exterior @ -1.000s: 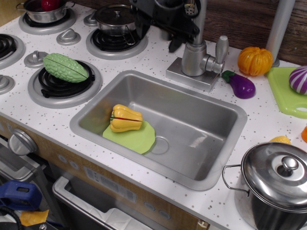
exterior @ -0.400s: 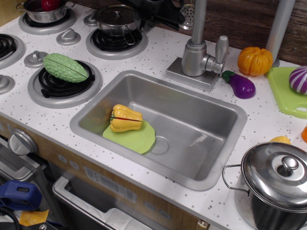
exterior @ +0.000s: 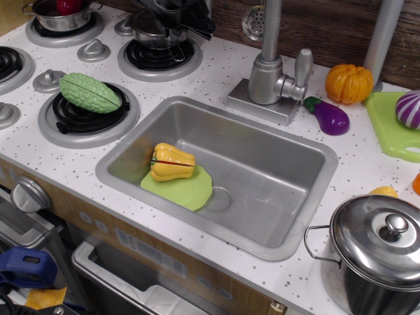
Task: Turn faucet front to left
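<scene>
Speckled white counter (exterior: 216, 72) carries the matte silver-grey faucet (exterior: 269, 79), its pipe upright behind the steel sink (exterior: 308, 154). The dark tool (exterior: 176, 14) hangs well apart to the faucet's left, over the burner; I cannot tell whether it is open.

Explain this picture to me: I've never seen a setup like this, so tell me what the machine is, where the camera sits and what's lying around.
One camera looks down at a toy kitchen counter. The dark shape at the top is the robot arm's tool, over a small pot; whether it is open is unclear, and it holds nothing visible. The grey faucet stands behind the sink, which holds a yellow pepper on a green plate. Around lie a green gourd, eggplant, pumpkin and a lidded pot.
</scene>
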You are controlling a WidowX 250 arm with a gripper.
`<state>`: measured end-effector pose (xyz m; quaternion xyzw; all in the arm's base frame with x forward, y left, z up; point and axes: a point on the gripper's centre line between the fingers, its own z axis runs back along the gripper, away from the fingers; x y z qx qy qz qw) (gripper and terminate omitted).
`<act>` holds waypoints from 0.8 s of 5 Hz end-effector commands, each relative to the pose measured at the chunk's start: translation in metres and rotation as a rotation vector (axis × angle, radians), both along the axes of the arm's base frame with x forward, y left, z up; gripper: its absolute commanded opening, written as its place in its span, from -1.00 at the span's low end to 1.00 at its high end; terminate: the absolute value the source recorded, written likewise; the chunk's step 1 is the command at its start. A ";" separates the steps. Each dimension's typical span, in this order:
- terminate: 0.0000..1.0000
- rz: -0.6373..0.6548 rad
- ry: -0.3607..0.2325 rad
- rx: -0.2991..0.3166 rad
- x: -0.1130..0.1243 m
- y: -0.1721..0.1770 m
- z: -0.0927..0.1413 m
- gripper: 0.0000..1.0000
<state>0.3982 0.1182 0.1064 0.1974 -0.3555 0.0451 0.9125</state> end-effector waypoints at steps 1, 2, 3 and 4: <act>-1.00 -0.030 -0.078 0.023 0.018 0.012 0.015 -1.00; -1.00 -0.046 -0.099 0.043 0.030 0.023 0.021 -1.00; -1.00 -0.071 -0.104 0.075 0.045 0.036 0.030 -1.00; -1.00 -0.084 -0.099 0.072 0.053 0.042 0.033 -1.00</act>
